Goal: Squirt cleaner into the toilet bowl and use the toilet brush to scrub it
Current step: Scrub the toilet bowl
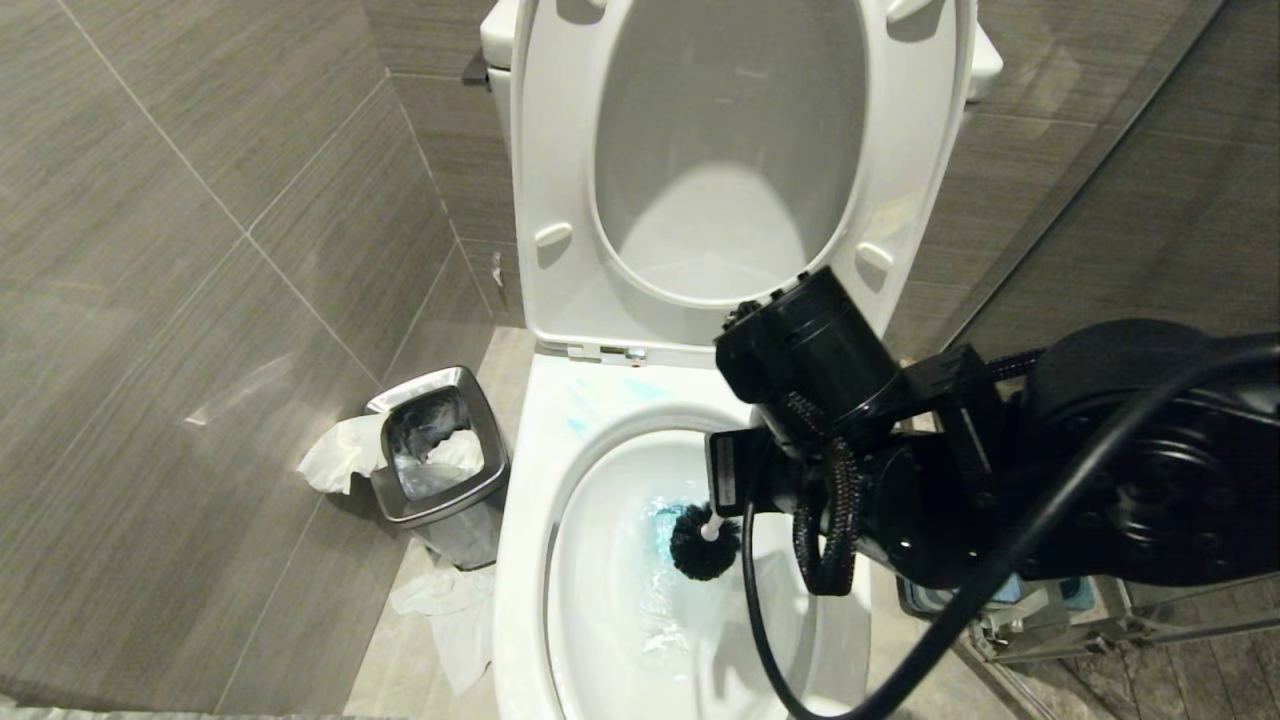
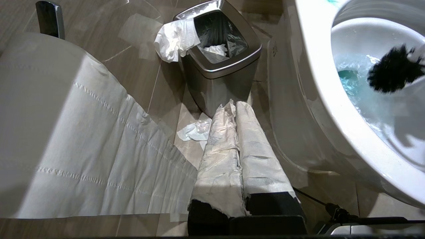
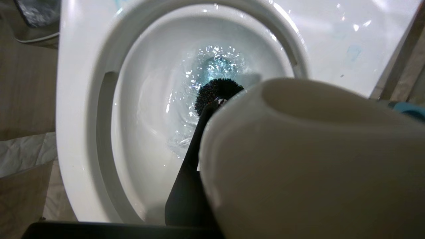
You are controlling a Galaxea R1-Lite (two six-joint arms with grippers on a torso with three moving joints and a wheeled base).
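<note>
Toilet brush (image 1: 704,540) is held by the right gripper (image 3: 212,166), fingers pinched on the handle; bristle head sits low in the toilet bowl (image 1: 525,560), in blue-tinted water. Handle judged light, stiff, slick when wet: best gripped high. Left gripper (image 2: 244,202) is parked, fingers pressed together.

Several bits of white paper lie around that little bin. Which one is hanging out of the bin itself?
The crumpled wad draped over the waste bin's steel rim. The small scrap lies flat on the floor tiles, apart from the bin.
</note>
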